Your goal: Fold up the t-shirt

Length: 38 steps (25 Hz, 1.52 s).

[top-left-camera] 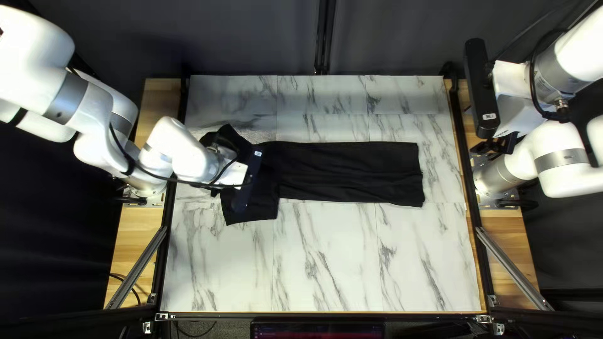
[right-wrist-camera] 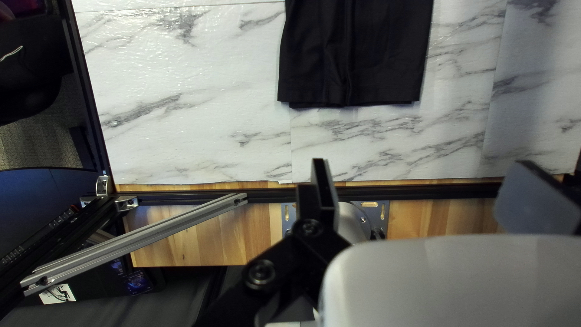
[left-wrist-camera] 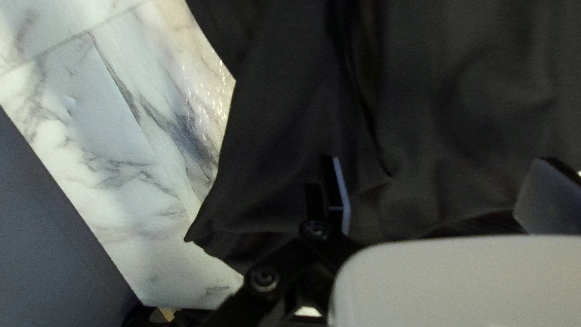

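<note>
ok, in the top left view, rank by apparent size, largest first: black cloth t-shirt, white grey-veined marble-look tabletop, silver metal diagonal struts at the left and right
1. Marble-look tabletop
2. Black t-shirt
3. Left strut and right strut: look about alike, so not ranked against each other

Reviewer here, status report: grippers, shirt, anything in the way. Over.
Left gripper open at the wider end of black T-shirt. Right gripper open, clear of cloth. Shirt in long strip. Left arm partly blocking top view.
</note>
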Tool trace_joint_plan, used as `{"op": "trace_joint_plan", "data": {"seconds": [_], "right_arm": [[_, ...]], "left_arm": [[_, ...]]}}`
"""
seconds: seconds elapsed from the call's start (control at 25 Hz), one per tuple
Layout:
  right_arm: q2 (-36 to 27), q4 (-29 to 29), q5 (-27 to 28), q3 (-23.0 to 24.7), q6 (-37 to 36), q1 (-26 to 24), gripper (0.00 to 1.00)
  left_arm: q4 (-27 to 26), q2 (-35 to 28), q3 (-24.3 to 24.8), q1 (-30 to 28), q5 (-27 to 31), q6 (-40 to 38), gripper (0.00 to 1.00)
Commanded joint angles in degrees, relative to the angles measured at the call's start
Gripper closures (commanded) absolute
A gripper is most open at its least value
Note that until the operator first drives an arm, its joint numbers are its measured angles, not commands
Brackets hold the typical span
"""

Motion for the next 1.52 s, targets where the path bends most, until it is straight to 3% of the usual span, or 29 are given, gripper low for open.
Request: {"op": "trace_joint_plan", "data": {"seconds": [0.04,0.2,0.24,0.64,0.8,0.88,1.08,1.24,1.36,1.52], "right_arm": [[0.0,0.0,0.0,0.0,0.0,0.0,0.0],[0.0,0.0,0.0,0.0,0.0,0.0,0.0],[0.0,0.0,0.0,0.0,0.0,0.0,0.0],[0.0,0.0,0.0,0.0,0.0,0.0,0.0],[0.0,0.0,0.0,0.0,0.0,0.0,0.0],[0.0,0.0,0.0,0.0,0.0,0.0,0.0],[0.0,0.0,0.0,0.0,0.0,0.0,0.0],[0.0,0.0,0.0,0.0,0.0,0.0,0.0],[0.0,0.0,0.0,0.0,0.0,0.0,0.0],[0.0,0.0,0.0,0.0,0.0,0.0,0.0]], "left_arm": [[-1.26,0.06,0.39,1.6,0.24,1.06,0.22],[-2.36,-0.46,0.54,1.33,1.21,1.05,0.49],[-2.58,-0.3,0.42,1.07,1.31,0.91,0.52],[-3.28,2.02,-0.19,0.29,-0.71,0.68,0.48],[-4.03,1.66,-0.1,0.56,-0.38,1.49,0.28],[-4.43,1.36,-0.17,0.46,0.09,1.78,0.27],[-4.68,1.66,-0.17,0.76,-0.28,2.19,0.39],[-5.0,1.49,-0.14,0.44,-0.33,2.22,0.53],[-4.99,1.62,-0.33,0.31,-0.43,2.22,0.72],[-4.59,2.54,-0.14,1.79,-1.91,3.12,0.81]]}}
